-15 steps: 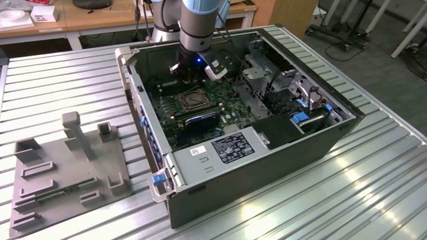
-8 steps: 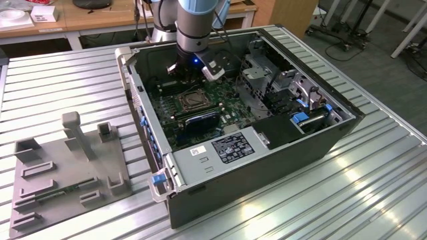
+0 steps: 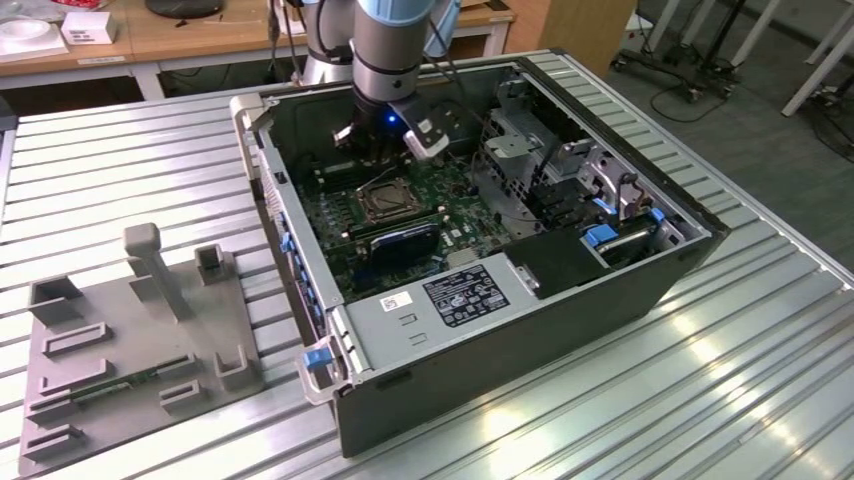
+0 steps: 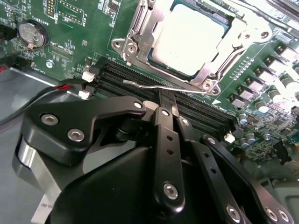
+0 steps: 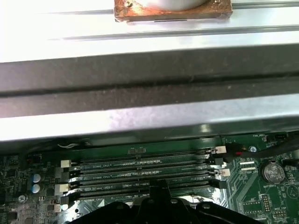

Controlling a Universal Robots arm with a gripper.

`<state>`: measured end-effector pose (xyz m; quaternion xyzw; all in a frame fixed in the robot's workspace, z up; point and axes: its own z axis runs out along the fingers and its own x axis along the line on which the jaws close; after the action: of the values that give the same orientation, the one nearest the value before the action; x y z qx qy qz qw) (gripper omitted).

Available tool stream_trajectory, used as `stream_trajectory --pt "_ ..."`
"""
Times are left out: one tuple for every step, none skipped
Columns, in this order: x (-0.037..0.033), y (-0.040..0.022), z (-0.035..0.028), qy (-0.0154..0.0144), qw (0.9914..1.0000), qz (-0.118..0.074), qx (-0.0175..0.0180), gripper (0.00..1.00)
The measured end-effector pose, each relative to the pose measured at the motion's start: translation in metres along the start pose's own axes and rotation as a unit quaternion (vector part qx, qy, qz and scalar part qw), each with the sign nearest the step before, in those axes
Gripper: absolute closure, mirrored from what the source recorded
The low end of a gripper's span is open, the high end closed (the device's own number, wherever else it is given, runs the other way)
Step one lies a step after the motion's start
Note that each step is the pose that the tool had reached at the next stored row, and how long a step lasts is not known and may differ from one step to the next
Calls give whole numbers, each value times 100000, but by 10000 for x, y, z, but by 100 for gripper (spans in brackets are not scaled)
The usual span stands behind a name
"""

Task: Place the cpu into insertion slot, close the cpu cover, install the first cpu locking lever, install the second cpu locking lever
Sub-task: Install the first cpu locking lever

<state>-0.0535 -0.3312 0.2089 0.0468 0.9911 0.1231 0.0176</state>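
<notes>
Tool point(image 4: 167, 97) shut, empty, at locking lever point(image 4: 145, 85) beside seated cpu point(image 4: 187, 37).
I'd press low and steady, clear of memory slots point(image 4: 117, 78).

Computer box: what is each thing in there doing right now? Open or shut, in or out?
computer case, lying on its side, open on top
chip, in place, lying flat
cover, down over the chip's edges
lever, raised, sticking out over the memory slots; not hooked
memory slots, empty
gripper, shut, tips at the lever
</notes>
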Motion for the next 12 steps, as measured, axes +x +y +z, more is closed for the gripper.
stream_trajectory --pt "0 3 -14 3 100000 -2 -3 89" --pt "-1 7 -27 2 100000 -1 -8 89" --pt "-1 10 -40 1 100000 -1 -2 89" --pt "-1 13 -51 3 100000 -3 6 89" --pt "-2 15 -60 5 100000 -3 2 89" --pt "-2 17 -67 2 100000 -4 -4 89" --pt "-2 18 -71 3 100000 -3 -3 89" --pt "-2 19 -74 -1 100000 -5 -12 89" --pt "-2 20 -77 -1 100000 -7 -11 89" --pt "-2 20 -80 -10 100000 -16 -13 89" --pt "-2 21 -81 -27 100000 -20 -35 89" --pt "-2 20 -82 -28 100000 -22 -32 89"
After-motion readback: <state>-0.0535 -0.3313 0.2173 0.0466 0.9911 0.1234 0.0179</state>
